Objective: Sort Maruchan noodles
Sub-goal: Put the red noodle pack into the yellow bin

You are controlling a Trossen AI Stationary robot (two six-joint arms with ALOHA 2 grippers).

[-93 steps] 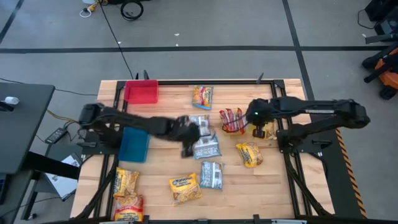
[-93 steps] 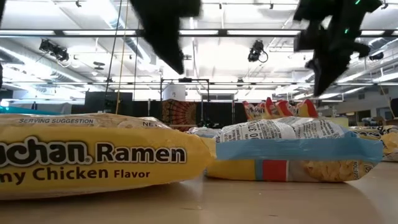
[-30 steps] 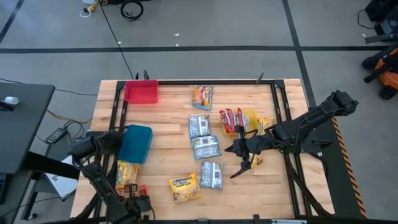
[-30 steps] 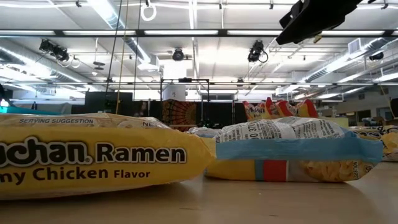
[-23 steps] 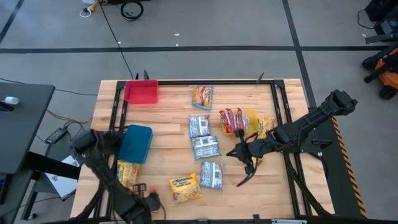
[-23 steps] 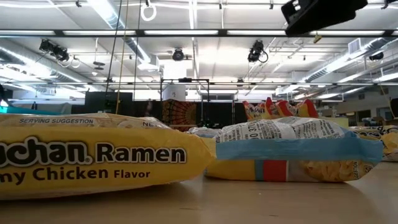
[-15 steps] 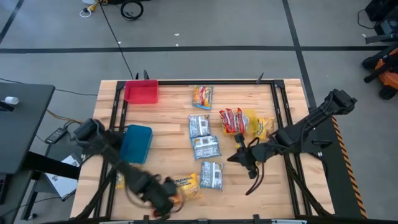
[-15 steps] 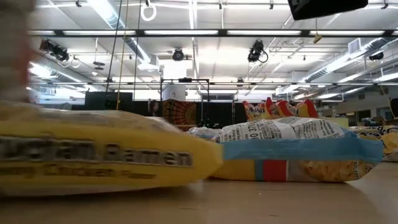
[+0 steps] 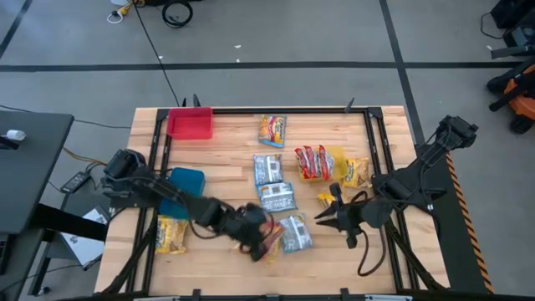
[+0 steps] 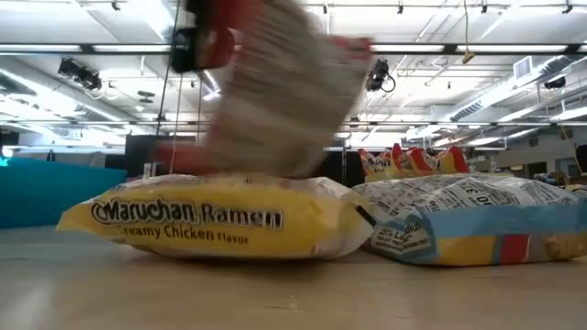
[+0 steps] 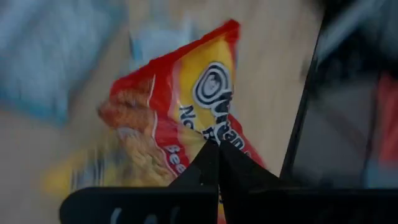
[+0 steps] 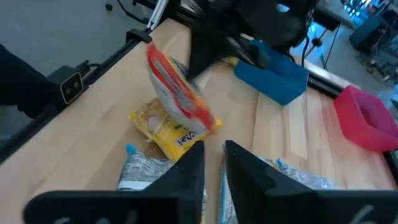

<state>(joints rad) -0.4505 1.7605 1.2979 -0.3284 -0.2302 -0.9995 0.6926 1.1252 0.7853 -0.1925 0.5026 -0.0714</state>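
Note:
A red Maruchan noodles packet (image 11: pixel 186 118) hangs above the table's near middle with my left gripper (image 9: pixel 259 234) shut on it. It is over a yellow packet (image 12: pixel 171 130). My right gripper (image 12: pixel 214 155) hovers a little to the right (image 9: pixel 323 214), open, with nothing between its fingers. Silver-blue packets (image 9: pixel 277 198) lie flat in a row at the centre. Red ones (image 9: pixel 311 161) and yellow ones (image 9: pixel 349 171) lie right of them. Another yellow packet (image 9: pixel 171 234) lies at the near left. My left gripper pinches one edge of the red packet (image 11: pixel 214 140) between its two shut fingers. The fingers come slanting down from the table's left. The packet sticks out beyond the fingertips, tilted and lifted clear of the table, above the yellow packet.
A red bin (image 9: pixel 191 124) stands at the far left. A blue bin (image 9: pixel 188 180) sits below it, partly under my left arm. One red-yellow packet (image 9: pixel 272 130) lies at the far middle. Black frame rails (image 9: pixel 380 150) run along the table's sides.
My left gripper has swung from the near left corner toward the table's right along the near edge and risen, carrying the red packet clear of the table. The near yellow packet has slid away from the near edge. My right gripper has drifted toward the near edge.

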